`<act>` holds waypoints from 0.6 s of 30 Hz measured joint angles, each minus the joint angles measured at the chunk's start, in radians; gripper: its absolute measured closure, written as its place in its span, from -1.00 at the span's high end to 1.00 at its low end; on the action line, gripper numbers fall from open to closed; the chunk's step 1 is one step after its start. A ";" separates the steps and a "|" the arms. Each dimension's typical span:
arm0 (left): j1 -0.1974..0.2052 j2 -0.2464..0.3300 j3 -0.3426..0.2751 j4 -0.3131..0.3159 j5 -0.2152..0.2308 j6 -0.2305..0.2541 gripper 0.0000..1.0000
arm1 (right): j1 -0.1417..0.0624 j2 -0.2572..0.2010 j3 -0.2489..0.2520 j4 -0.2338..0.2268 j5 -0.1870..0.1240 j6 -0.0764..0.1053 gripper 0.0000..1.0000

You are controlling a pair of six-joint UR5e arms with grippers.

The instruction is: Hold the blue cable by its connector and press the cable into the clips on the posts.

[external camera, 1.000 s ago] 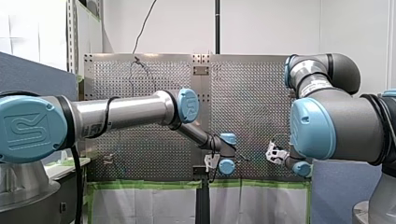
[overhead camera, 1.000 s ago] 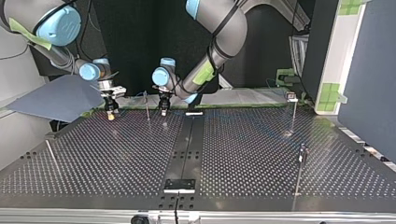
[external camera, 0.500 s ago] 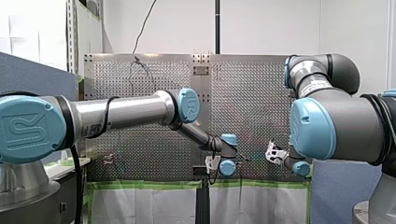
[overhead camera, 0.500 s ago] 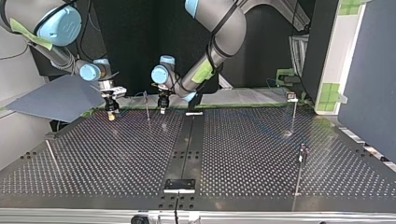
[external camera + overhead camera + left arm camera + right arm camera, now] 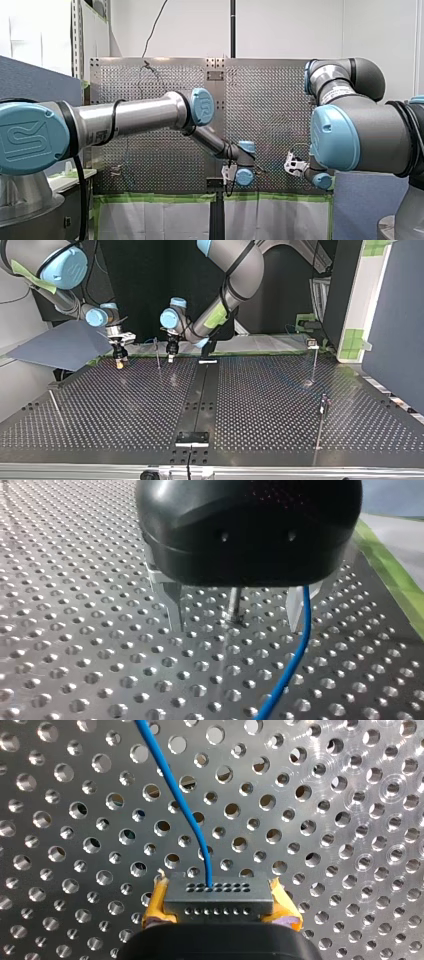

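Your right gripper (image 5: pixel 219 894) is clamping its yellow pads (image 5: pixel 156 906) on the grey multi-hole connector (image 5: pixel 220 901). It is holding the connector close above the perforated table (image 5: pixel 250 405), near the far edge in the top view, towards the left corner. The blue cable (image 5: pixel 175 795) is leaving the connector's face and running over the table. Your left gripper (image 5: pixel 232 625) is standing released, and a thin post (image 5: pixel 233 602) is showing between its metal fingers (image 5: pixel 172 605). The cable is passing just beside one finger.
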 joint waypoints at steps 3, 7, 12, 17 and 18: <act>0.003 0.022 -0.023 0.000 0.007 0.000 1.00 | 0.001 0.000 0.000 0.002 0.000 0.000 -1.00; 0.007 0.041 -0.056 -0.001 0.016 0.004 1.00 | 0.004 0.000 0.000 0.003 -0.001 0.000 -1.00; 0.002 0.046 -0.104 -0.017 0.020 0.011 1.00 | 0.005 0.001 0.000 0.009 0.000 -0.001 -1.00; -0.002 0.047 -0.154 -0.024 0.021 0.019 1.00 | 0.007 0.001 0.000 0.012 0.001 -0.003 -1.00; -0.003 0.048 -0.162 -0.024 0.022 0.023 1.00 | 0.007 0.001 0.000 0.012 0.001 -0.003 -1.00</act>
